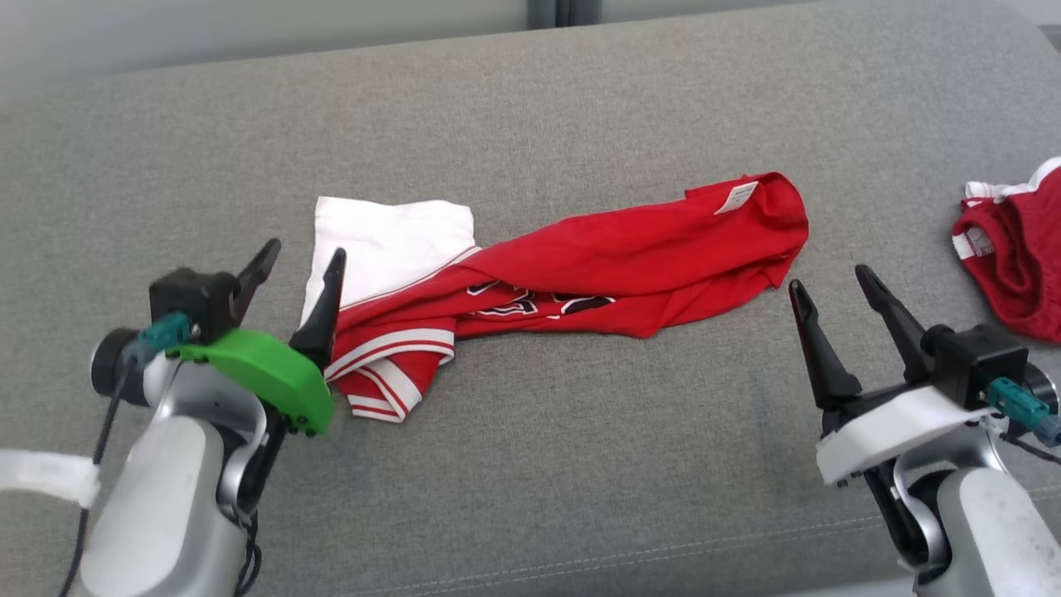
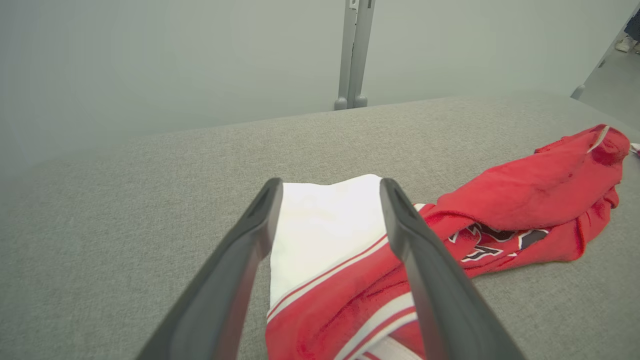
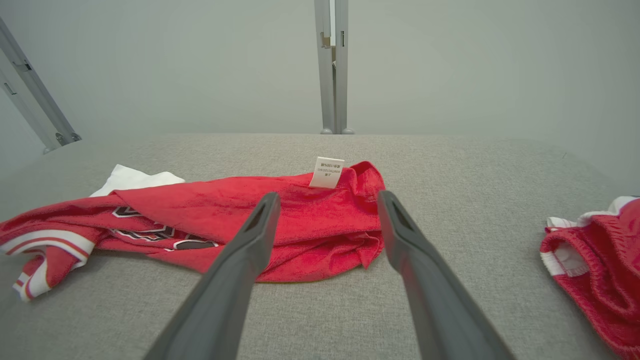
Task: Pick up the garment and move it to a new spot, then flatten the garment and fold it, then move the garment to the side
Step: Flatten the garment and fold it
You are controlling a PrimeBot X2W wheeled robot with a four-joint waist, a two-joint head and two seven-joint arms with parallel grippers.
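Note:
A red garment (image 1: 597,257) with a white sleeve and white striped trim lies crumpled lengthwise across the grey cushioned surface (image 1: 530,464). In the left wrist view its white sleeve sits between my fingers, with the red garment (image 2: 530,200) running off to the right. My left gripper (image 1: 302,265) hovers open at its left end, one finger over the white sleeve. My right gripper (image 1: 829,286) stands open just right of its far end, apart from the cloth. The right wrist view shows the garment (image 3: 240,210) with a white label, just beyond my open fingertips.
A second red garment (image 1: 1015,253) with white trim is bunched at the right edge of the surface, also in the right wrist view (image 3: 600,260). A pale wall with a grey metal post (image 3: 332,65) stands behind the surface.

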